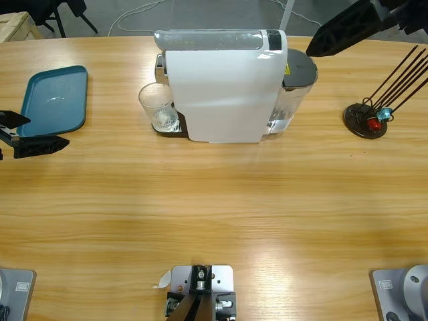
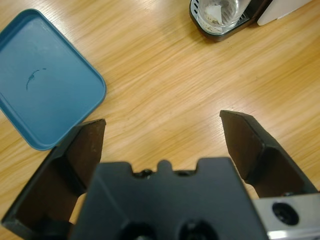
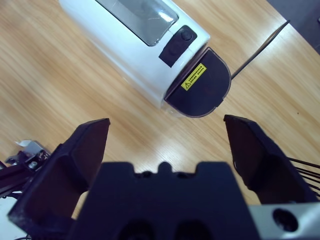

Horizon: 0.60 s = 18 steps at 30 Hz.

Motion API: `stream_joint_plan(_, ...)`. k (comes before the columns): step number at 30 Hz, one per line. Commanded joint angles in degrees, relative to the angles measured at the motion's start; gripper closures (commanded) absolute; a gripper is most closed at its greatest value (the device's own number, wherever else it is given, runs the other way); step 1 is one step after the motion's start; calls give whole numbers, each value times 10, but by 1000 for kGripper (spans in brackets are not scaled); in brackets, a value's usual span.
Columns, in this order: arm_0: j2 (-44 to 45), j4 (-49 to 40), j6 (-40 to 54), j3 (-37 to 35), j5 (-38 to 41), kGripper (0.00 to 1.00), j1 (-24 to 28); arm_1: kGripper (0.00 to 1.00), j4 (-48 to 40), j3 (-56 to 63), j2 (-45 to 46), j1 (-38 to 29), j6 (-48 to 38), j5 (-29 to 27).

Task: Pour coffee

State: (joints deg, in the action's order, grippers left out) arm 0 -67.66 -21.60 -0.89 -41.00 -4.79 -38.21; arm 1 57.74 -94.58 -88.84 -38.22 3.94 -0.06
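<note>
Risk of tipping tumbler (image 2: 216, 15) — still docked at machine (image 1: 224, 83), well ahead of spread, empty left gripper (image 2: 162, 137) — if closed off-centre; right gripper (image 3: 167, 132) likewise agape above machine.

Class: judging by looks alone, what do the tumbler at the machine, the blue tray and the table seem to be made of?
Small clear tumbler: glass, seemingly; transparent, with bright glints. Teal rectangular tray: probably moulded plastic; uniform matte colour, rounded corners, raised rim. Long table: wood or wood veneer, lightly glossy; grain lines run along it.
</note>
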Motion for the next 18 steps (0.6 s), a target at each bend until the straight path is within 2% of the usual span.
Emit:
stream_joint_plan(1, -4, 16, -5, 22, -8, 4, -6, 3, -141, 217, 72, -20, -8, -24)
stream_joint_plan(5, -2, 34, -3, 32, -8, 4, -6, 0, -227, 327, 106, -33, -10, -20)
stream_joint_plan(10, -3, 55, -3, 43, -8, 4, -6, 9, -365, 474, 209, -34, -16, -31)
stream_joint_plan(18, 26, 80, -2, 61, -8, 4, -20, 9, -413, 585, 280, -34, -11, -15)
